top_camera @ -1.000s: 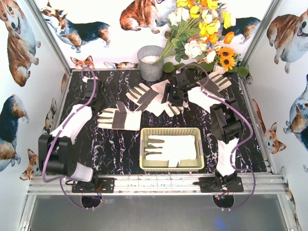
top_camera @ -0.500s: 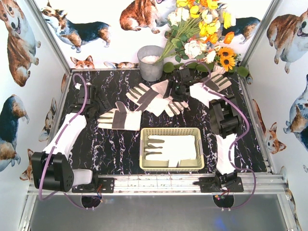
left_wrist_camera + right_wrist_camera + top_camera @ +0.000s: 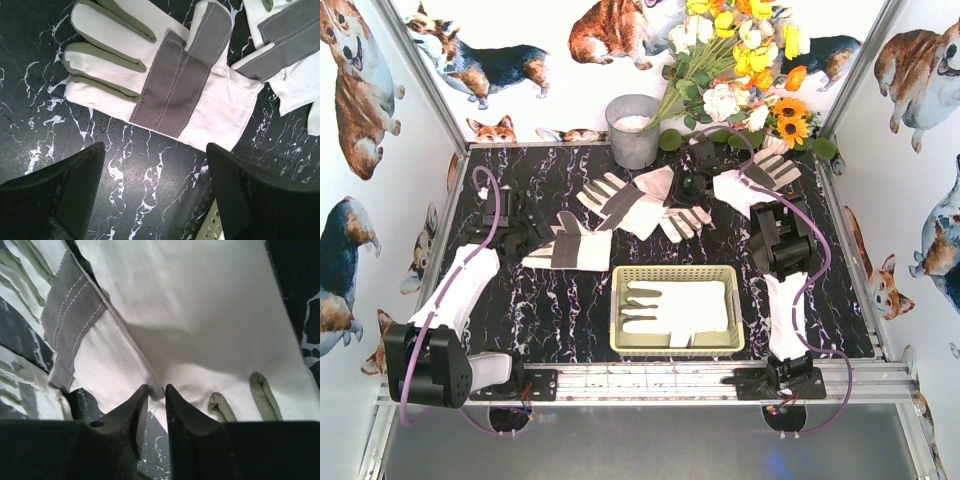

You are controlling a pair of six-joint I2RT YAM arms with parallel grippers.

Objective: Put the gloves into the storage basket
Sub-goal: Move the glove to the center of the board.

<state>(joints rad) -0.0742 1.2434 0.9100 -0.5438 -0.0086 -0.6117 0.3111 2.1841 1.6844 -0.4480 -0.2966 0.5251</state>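
Over on the left, my left gripper point(image 3: 155, 150) hangs above the dark marble table point(image 3: 145, 175), fingers spread wide and holding nothing. One glove point(image 3: 160, 75) lies flat just ahead of it, palm patch up, cuff toward the basket. That one waits its turn.

Moving across: a loose pile of gloves point(image 3: 630, 205) fans out at mid-table, overlapping each other. Nearer me sits the storage basket point(image 3: 677, 350), with a single white glove point(image 3: 685, 308) lying flat inside. So it's one in and several to go, by my count.

Now the busy side. My right gripper point(image 3: 155, 390) is down on the pile's left-hand glove point(image 3: 200, 315), fingers almost together, with what looks like a seam at the cloth's edge caught between the tips. Whether that bite is firm, I can't tell. It's thin fabric and a small pinch.

To do this well, I'd squeeze fully before lifting, then rise straight and slowly so the limp cloth peels free without dragging the neighbour that lies under it. Once it hangs clear, I'd carry it over the basket, come in low over the rim and let go so the fingers don't drape over the side.
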